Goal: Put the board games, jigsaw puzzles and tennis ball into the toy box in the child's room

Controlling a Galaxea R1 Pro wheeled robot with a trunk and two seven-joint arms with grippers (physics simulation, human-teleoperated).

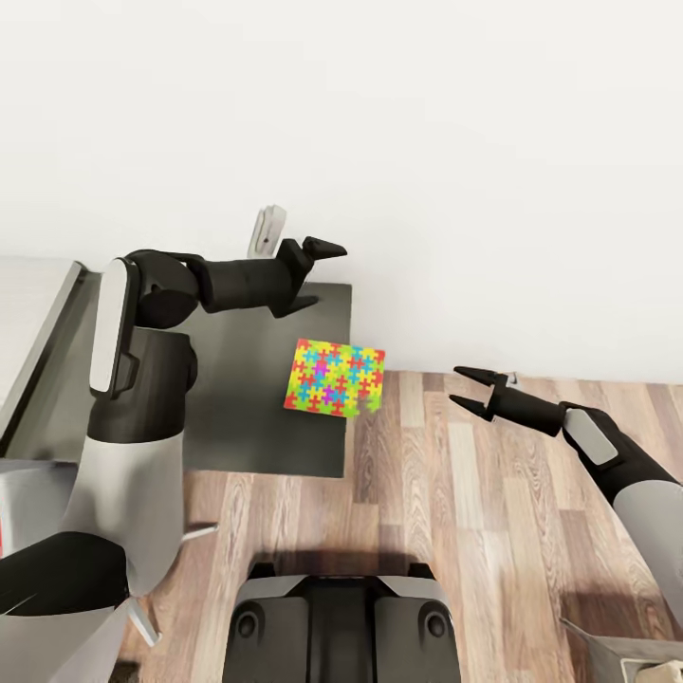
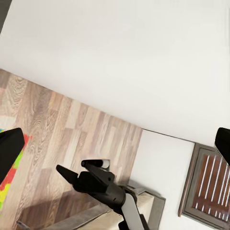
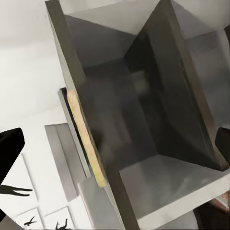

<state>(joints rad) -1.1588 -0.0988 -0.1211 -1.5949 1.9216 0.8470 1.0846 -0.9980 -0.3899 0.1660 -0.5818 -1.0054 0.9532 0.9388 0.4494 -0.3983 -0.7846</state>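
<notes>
Puzzle point(image 1: 334, 378), unlabelled, overhangs dark cabinet point(image 1: 247, 408); left gripper point(image 1: 318, 275) and right gripper point(image 1: 467, 389) spread, empty.

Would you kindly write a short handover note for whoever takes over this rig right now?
Left gripper: open, empty, held above the dark grey cabinet top.
Right gripper: open, empty, held over the wooden floor.
Jigsaw puzzle: the colourful square box sits at the cabinet top's right edge, partly past it; neither gripper touches it.
Cabinet: the right wrist view shows its open compartments close up; its contents cannot be told.
Done: cannot be judged from here.
Left: pick up the puzzle and put it in the toy box; find the other toys.
</notes>
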